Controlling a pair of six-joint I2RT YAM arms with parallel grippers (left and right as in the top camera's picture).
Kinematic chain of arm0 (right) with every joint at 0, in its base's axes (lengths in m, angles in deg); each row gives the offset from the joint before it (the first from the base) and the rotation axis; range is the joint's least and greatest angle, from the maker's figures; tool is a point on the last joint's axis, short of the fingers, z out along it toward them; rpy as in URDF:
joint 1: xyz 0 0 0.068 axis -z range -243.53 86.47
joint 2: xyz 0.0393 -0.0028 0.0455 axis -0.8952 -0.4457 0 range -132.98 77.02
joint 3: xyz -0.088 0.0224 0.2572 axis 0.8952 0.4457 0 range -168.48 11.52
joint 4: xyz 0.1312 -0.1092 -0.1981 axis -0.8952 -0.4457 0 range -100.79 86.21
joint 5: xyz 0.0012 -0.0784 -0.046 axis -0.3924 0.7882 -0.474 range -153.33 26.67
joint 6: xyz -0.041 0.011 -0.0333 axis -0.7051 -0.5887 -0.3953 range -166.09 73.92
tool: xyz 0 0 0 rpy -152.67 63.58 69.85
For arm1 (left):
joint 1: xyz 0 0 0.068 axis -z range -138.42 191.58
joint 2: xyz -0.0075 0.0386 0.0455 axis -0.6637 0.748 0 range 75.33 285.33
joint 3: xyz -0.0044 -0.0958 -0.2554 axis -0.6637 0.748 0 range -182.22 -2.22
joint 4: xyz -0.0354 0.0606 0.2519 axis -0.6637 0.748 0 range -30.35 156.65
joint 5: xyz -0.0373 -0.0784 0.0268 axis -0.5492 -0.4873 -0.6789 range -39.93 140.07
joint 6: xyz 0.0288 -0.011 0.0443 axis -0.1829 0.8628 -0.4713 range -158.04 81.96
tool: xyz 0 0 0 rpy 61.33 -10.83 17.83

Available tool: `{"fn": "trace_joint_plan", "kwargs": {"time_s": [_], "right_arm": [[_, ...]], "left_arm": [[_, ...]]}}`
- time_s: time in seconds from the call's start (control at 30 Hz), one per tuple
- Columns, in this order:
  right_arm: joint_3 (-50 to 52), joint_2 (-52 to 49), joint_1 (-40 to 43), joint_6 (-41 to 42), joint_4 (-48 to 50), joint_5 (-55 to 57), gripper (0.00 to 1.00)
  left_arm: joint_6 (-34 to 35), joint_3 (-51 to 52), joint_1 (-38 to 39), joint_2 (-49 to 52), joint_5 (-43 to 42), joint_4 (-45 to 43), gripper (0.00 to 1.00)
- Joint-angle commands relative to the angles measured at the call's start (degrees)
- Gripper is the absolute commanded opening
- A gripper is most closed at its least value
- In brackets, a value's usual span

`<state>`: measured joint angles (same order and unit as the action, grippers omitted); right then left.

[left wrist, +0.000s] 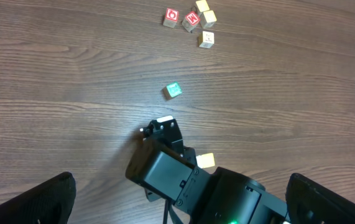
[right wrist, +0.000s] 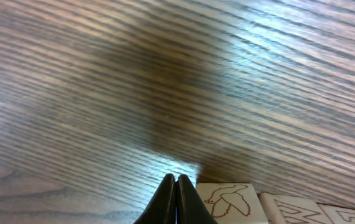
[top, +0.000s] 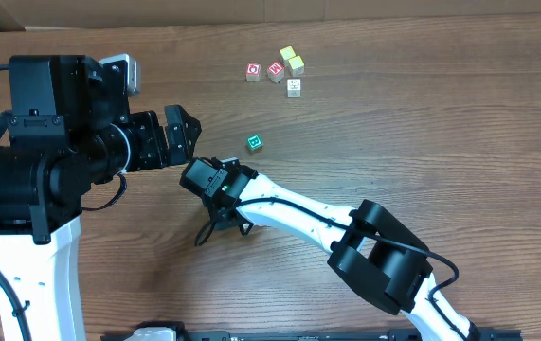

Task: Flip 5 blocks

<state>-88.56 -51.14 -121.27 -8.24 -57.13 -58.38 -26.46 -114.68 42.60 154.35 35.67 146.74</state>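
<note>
A green-faced block lies alone on the table, between three pale blocks and the right arm.

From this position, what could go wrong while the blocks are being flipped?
1. The shut right end effector is right beside the bird-printed block; it may push this block instead of turning it.
2. The open left end effector hangs high above the right arm's wrist; they may collide if it comes down.
3. A red-printed cube lies close beside a pale block; it could be knocked too.
</note>
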Motion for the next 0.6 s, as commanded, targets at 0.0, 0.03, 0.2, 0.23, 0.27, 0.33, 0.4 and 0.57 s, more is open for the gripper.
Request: {"fn": "trace_joint_plan", "kwargs": {"time_s": [0.0, 0.03, 0.2, 0.23, 0.27, 0.33, 0.4, 0.57], "right_arm": [[-0.2, 1.6, 0.6, 1.4, -0.5, 1.9, 0.04], [-0.2, 1.6, 0.6, 1.4, -0.8, 2.0, 0.04], [-0.2, 1.6, 0.6, 1.4, -1.2, 1.9, 0.04], [-0.2, 1.6, 0.6, 1.4, -1.2, 1.9, 0.04], [-0.2, 1.6, 0.6, 1.4, -1.1, 2.0, 0.04], [-0.2, 1.6, 0.7, 1.4, -1.0, 2.3, 0.04], [-0.2, 1.6, 1.1, 1.4, -1.2, 3.0, 0.04], [-0.2, 1.6, 2.7, 1.4, -2.8, 3.0, 0.04]], "left_arm": [[-0.7, -1.0, -0.3, -0.3, -0.2, -0.1, 1.0], [-0.7, -1.0, -0.3, -0.3, -0.2, -0.1, 1.0], [-0.7, -1.0, -0.3, -0.3, -0.2, -0.1, 1.0], [-0.7, -1.0, -0.3, -0.3, -0.2, -0.1, 1.0], [-0.7, -1.0, -0.3, -0.3, -0.2, -0.1, 1.0], [-0.7, -1.0, -0.3, -0.3, -0.2, -0.1, 1.0], [-0.7, -1.0, -0.3, -0.3, -0.2, -0.1, 1.0], [-0.7, -1.0, -0.3, -0.3, -0.2, -0.1, 1.0]]}}
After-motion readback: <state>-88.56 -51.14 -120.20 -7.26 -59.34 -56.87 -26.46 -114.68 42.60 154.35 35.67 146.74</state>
